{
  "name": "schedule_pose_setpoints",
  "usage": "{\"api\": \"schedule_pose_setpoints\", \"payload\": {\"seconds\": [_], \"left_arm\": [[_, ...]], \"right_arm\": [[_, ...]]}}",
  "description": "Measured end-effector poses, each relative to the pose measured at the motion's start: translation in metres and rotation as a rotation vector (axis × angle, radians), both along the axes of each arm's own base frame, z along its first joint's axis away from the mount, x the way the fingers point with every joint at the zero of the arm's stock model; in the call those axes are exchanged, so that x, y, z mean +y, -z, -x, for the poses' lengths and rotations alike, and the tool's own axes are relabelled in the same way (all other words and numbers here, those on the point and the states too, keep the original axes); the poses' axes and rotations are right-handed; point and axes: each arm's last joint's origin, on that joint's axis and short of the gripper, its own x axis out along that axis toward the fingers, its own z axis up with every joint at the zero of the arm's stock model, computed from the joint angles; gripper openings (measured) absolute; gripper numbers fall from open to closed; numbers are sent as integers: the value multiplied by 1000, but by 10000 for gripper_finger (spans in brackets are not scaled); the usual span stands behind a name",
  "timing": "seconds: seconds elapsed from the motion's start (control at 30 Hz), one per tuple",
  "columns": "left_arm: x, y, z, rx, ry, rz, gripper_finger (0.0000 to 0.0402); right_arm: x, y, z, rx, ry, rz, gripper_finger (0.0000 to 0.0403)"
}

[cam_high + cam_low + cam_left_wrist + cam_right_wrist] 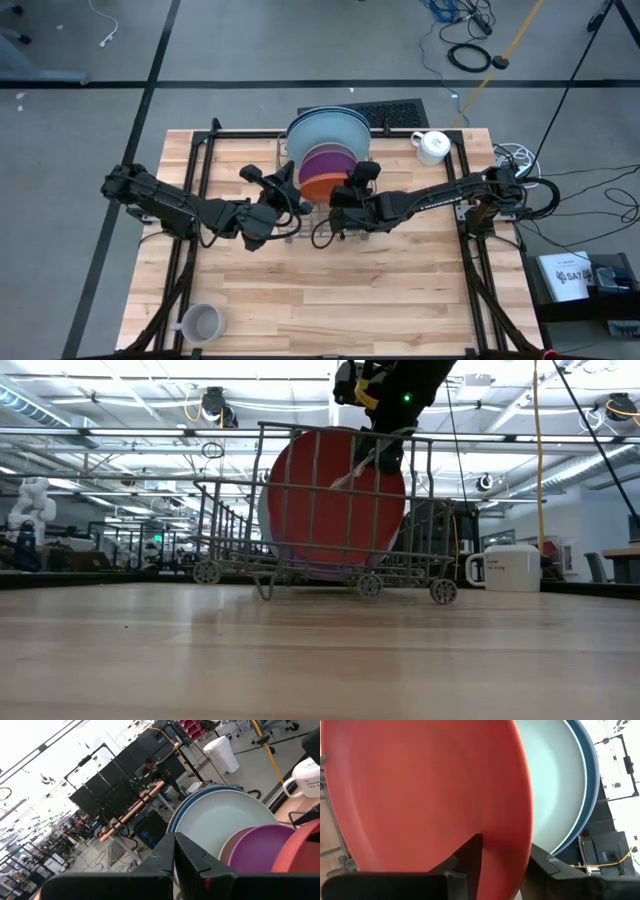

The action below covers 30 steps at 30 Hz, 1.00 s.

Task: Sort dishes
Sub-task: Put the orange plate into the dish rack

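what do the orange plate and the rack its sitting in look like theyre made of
Orange plate: likely glazed ceramic or melamine; an even, smooth surface with a soft sheen. I cannot tell which.
Dish rack: thin metal wire, bare grey finish, judging by its slender rods and small round feet.

The right hand straddles the orange plate's rim, light blue plate behind.

The wire dish rack at twelve o'clock of the table is packed with upright plates, the orange plate foremost, barring entry from six o'clock. Both arms crowd its front: the left gripper at its nine o'clock, the right gripper astride the orange plate's rim. The white mug stands at two o'clock, the grey mug at seven. The near half lies open.
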Motion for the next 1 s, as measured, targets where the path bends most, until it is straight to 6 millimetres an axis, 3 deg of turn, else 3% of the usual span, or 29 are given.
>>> {"api": "schedule_pose_setpoints", "payload": {"seconds": [0.3,1.0], "left_arm": [[0,0,0,0,0,0,11],[0,0,0,0,0,0,11]], "right_arm": [[0,-3,-3,66,-42,59,100],[0,-12,-7,489,-182,322,100]]}}
